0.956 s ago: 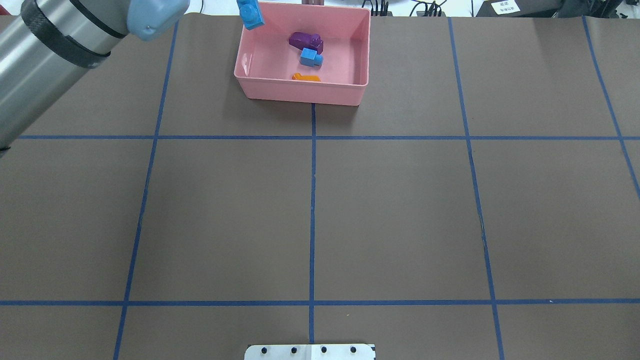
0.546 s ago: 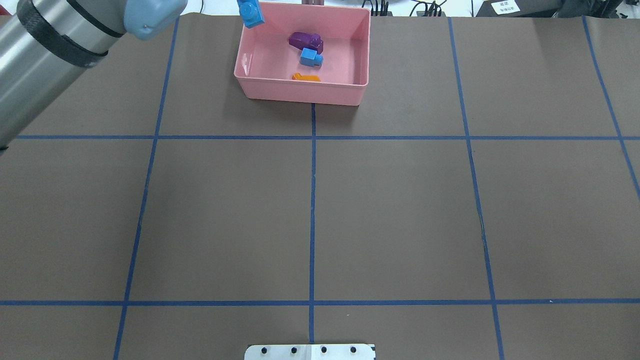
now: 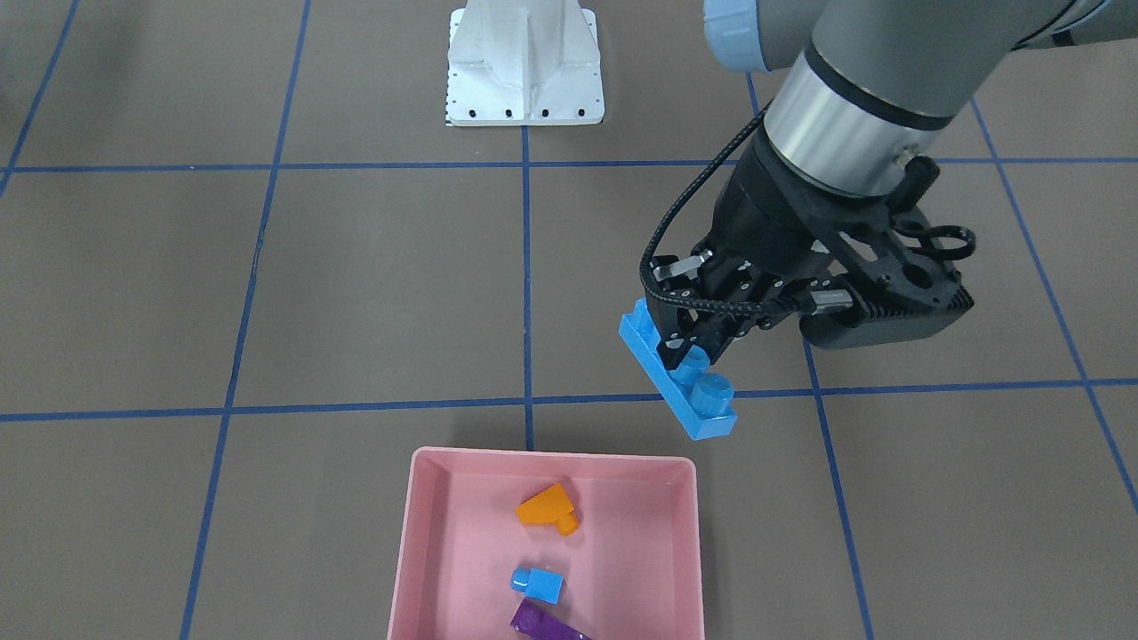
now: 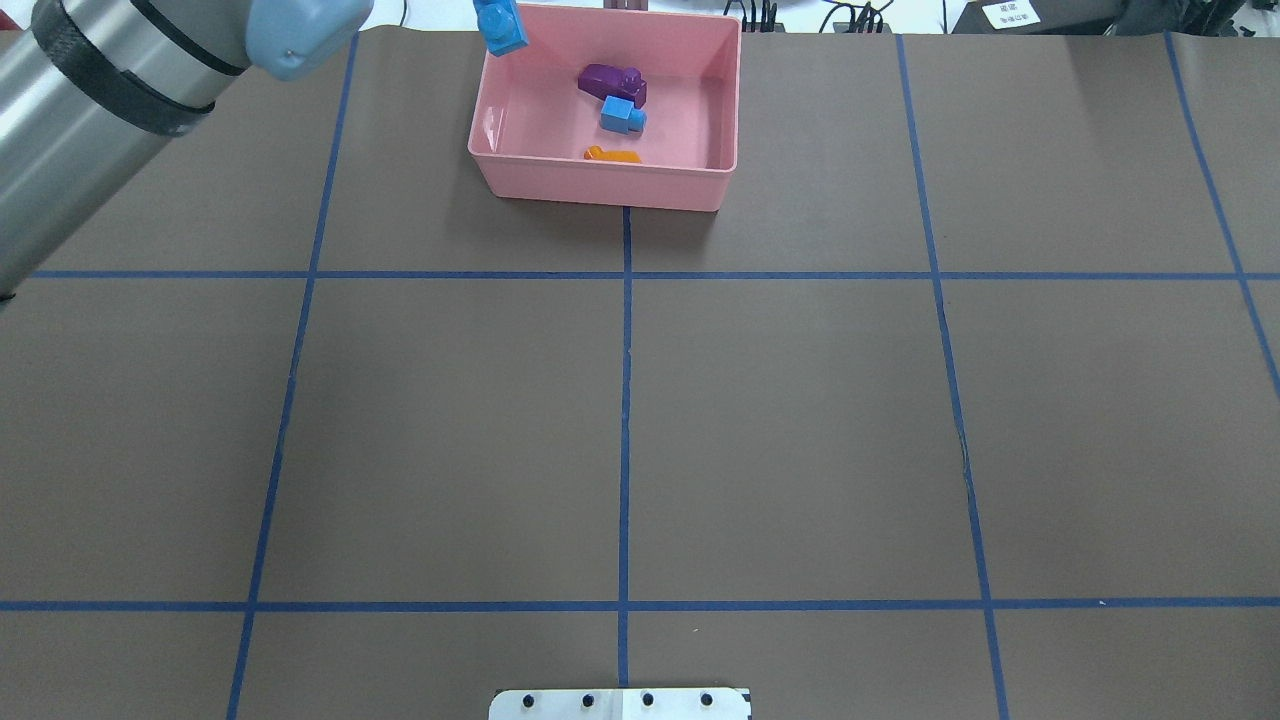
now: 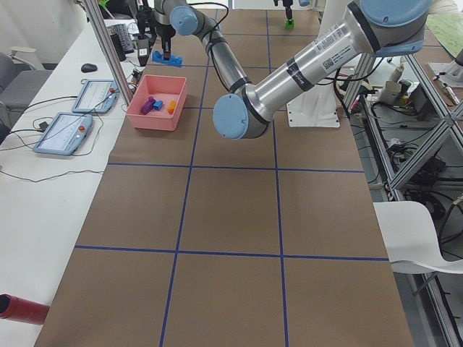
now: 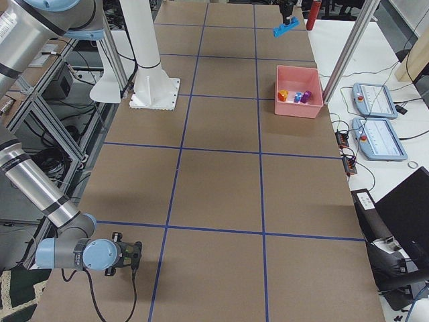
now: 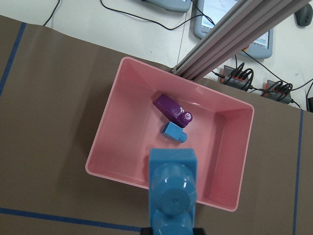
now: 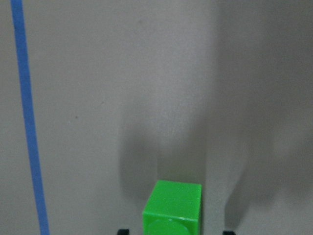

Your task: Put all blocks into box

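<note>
My left gripper (image 3: 698, 342) is shut on the long blue bar (image 3: 679, 377) and holds it tilted, high in the air beside the pink box (image 3: 551, 457). In the overhead view the bar (image 4: 500, 27) shows at the far left corner of the box (image 4: 600, 186). Inside the box lie the purple block (image 4: 612, 82), the small blue cube (image 4: 622, 117) and the orange block (image 4: 612, 155). In the right wrist view the green block (image 8: 172, 208) sits between my right gripper's fingertips (image 8: 123, 231), which stand apart from its sides. The green block also shows far off in the exterior left view (image 5: 289, 22).
The white metal base (image 3: 524, 67) stands at the robot's side of the table. An aluminium post (image 7: 230, 36) and teach pendants (image 5: 65, 134) lie just beyond the box. Blue tape lines (image 4: 625, 400) cross the brown table.
The left arm and the blue bar have hardly moved. The blocks in the box have not moved.
</note>
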You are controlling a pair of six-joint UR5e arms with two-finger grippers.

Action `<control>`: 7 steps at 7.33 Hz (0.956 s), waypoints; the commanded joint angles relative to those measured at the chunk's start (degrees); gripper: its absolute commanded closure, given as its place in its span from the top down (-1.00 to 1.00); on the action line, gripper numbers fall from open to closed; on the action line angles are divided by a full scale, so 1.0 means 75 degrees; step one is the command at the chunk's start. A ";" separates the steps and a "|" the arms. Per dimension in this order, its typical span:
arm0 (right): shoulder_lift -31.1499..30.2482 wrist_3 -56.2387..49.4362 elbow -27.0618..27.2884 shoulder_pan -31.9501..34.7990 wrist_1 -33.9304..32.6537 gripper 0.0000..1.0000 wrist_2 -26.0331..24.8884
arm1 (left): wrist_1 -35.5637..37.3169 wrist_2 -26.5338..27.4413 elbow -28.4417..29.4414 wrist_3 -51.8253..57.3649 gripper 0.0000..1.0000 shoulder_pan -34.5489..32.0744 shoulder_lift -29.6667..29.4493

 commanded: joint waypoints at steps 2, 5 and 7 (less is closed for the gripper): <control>0.0060 0.0063 0.0060 0.0000 0.0039 -1.00 0.0040 | -0.0058 0.0000 0.0310 -0.0187 -1.00 0.0066 -0.0093; -0.0045 0.0087 0.0352 0.0023 0.0050 -1.00 0.0602 | -0.2078 0.2100 0.2438 -0.2253 -1.00 0.1081 -0.1087; -0.0080 0.0098 0.0505 0.0035 0.0050 -1.00 0.0650 | -0.2972 0.3498 0.3226 -0.2461 -1.00 0.1635 -0.1183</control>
